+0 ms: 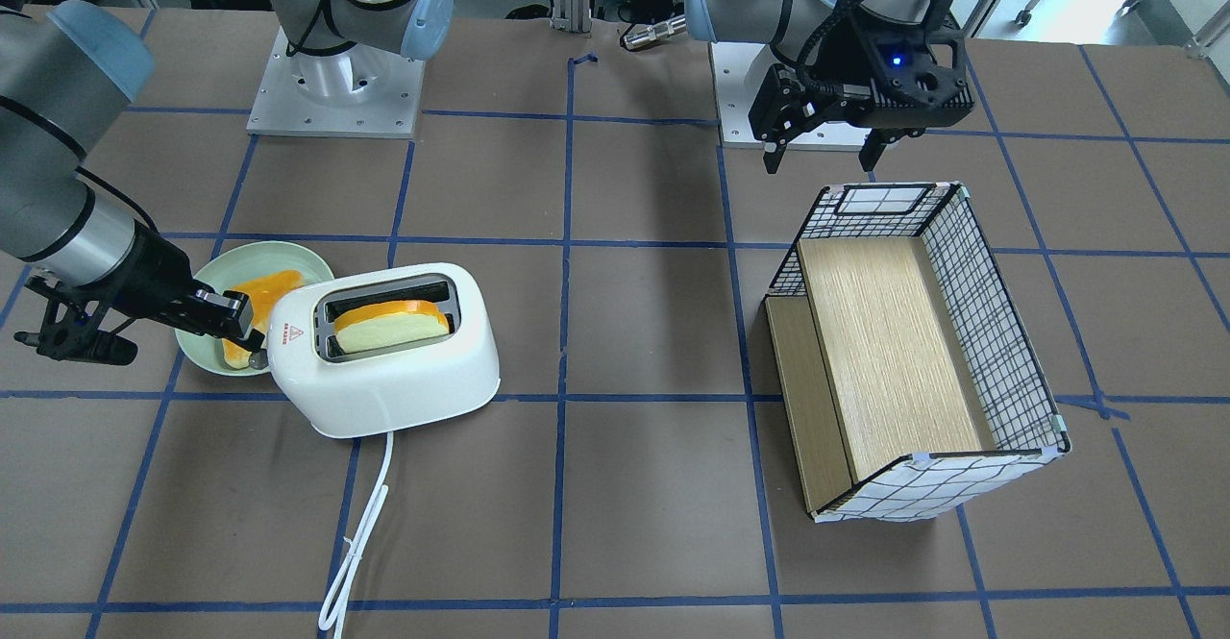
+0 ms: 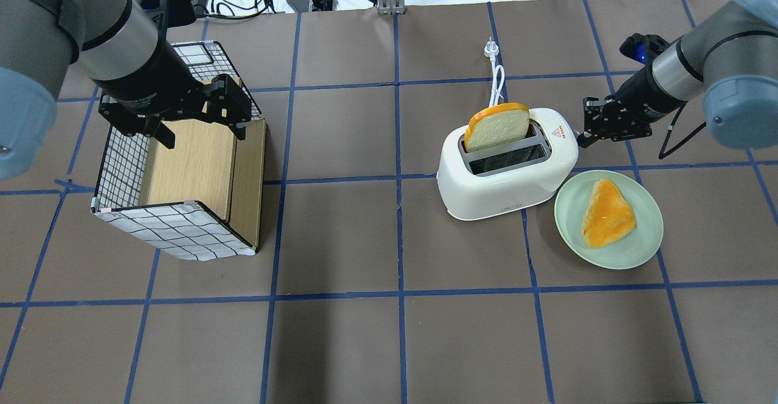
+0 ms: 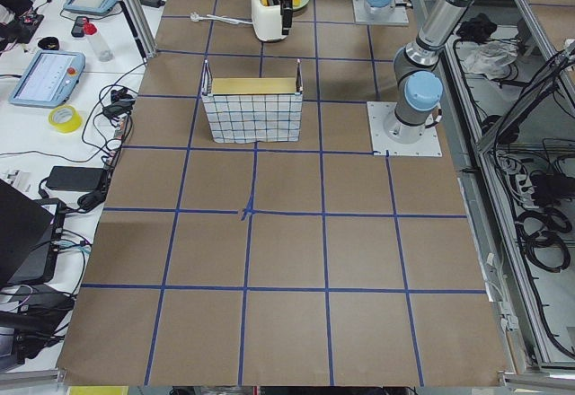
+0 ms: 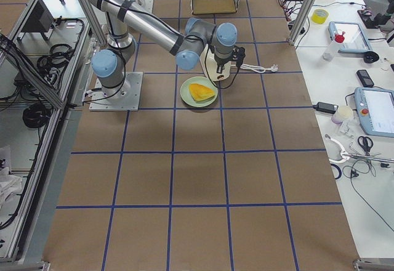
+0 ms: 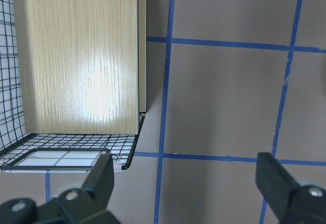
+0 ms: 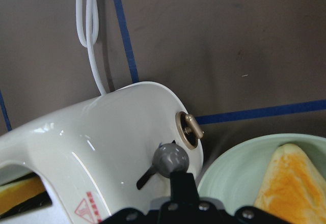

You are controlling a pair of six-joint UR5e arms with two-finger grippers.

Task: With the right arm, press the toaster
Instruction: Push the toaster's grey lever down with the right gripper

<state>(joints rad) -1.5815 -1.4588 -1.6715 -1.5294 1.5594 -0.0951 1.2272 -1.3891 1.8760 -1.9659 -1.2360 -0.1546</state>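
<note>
The white two-slot toaster (image 2: pixel 504 179) stands on the table, its cord (image 2: pixel 497 85) trailing away. A bread slice (image 2: pixel 497 126) stands high in one slot. My right gripper (image 2: pixel 586 130) is shut at the toaster's end. In the right wrist view its closed fingertips (image 6: pixel 179 175) touch the grey lever (image 6: pixel 170 159), below the round brass-coloured knob (image 6: pixel 188 130) on the toaster (image 6: pixel 102 142). In the front view the right gripper (image 1: pixel 240 322) is against the toaster (image 1: pixel 384 370). My left gripper (image 2: pixel 200 133) is open and empty, over the basket's far end.
A green plate (image 2: pixel 638 246) with an orange-crusted bread piece (image 2: pixel 608 212) sits right beside the toaster, under my right wrist. A wire basket (image 2: pixel 176 234) with a wooden floor and checked lining stands on the left side of the table.
</note>
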